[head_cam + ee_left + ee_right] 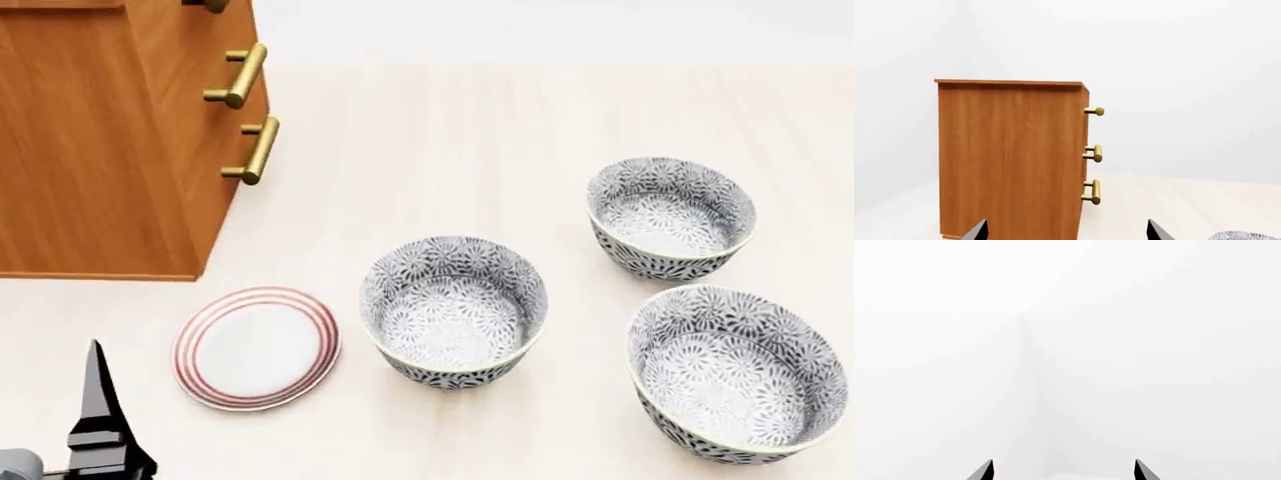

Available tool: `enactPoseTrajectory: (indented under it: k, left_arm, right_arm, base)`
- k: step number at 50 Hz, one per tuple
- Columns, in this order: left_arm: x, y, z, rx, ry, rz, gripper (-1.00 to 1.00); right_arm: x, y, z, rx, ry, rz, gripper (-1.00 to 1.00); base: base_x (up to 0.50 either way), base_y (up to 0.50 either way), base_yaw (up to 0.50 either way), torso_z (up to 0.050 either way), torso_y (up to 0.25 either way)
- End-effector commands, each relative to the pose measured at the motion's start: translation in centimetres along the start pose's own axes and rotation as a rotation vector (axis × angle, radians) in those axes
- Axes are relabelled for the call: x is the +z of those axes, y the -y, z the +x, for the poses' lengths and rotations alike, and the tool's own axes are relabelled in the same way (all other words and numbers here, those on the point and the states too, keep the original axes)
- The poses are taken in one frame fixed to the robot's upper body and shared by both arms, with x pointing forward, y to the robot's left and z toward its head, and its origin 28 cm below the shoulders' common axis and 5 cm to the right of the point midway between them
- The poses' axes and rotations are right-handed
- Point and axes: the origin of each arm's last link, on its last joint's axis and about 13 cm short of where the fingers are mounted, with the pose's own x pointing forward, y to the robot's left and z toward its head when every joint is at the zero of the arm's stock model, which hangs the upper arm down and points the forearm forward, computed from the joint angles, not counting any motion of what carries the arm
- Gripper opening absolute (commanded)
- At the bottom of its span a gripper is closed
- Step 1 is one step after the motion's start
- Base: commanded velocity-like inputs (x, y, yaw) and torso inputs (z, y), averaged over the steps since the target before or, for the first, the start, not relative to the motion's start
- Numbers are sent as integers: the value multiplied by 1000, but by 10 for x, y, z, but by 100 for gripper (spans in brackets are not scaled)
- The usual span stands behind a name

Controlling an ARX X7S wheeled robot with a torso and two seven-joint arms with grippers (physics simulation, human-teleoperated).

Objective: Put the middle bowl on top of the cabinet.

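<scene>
Three look-alike grey-and-white floral bowls stand in a triangle on the pale floor: one near the view's centre, one farther back to the right, one at the front right. Which of them is the middle bowl I cannot tell. The cabinet, orange-brown with brass handles, stands at the back left; its side and darker top edge show left of centre in the left wrist view. My left gripper is open and holds nothing; one dark finger shows at the head view's lower left. My right gripper is open, facing a blank white wall.
A flat white plate with red rings lies on the floor between the cabinet's front corner and the centre bowl. The brass handles stick out from the cabinet's front. A bowl rim peeks into the left wrist view's corner.
</scene>
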Motion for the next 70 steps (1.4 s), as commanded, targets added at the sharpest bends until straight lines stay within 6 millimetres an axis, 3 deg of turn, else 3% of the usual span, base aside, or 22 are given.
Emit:
enactPoseTrajectory:
  k: [1, 18, 34, 50, 57, 63, 70]
  left_arm:
    - [4, -1, -7, -10, 16, 4, 100]
    - [5, -3, -6, -4, 13, -1, 100]
    - [3, -4, -6, 3, 2, -5, 100]
    - [0, -1, -10, 0, -56, -75, 100]
    - [22, 26, -23, -166, -174, -274, 100]
    - [38, 52, -27, -277, -204, -325, 100]
    - [47, 67, -23, -312, -273, -403, 100]
  right_arm:
    - [4, 4, -1, 12, 19, -43, 100]
    - [6, 6, -2, -4, 10, -61, 100]
    - [6, 7, -2, -17, 17, -74, 100]
    - [5, 4, -2, -12, 22, -78, 100]
    - [2, -1, 0, -1, 15, -95, 100]
    - [0, 3, 2, 8, 10, -96, 100]
    - [2, 9, 2, 15, 17, -94, 100]
  base:
    - [500, 0, 0, 0, 0]
    - [225, 0, 0, 0, 0]
    - [498, 0, 0, 0, 0]
    - [0, 0, 0, 0, 0]
    - [0, 0, 0, 0, 0]
    - [0, 0, 0, 0, 0]
    - [0, 0, 0, 0, 0]
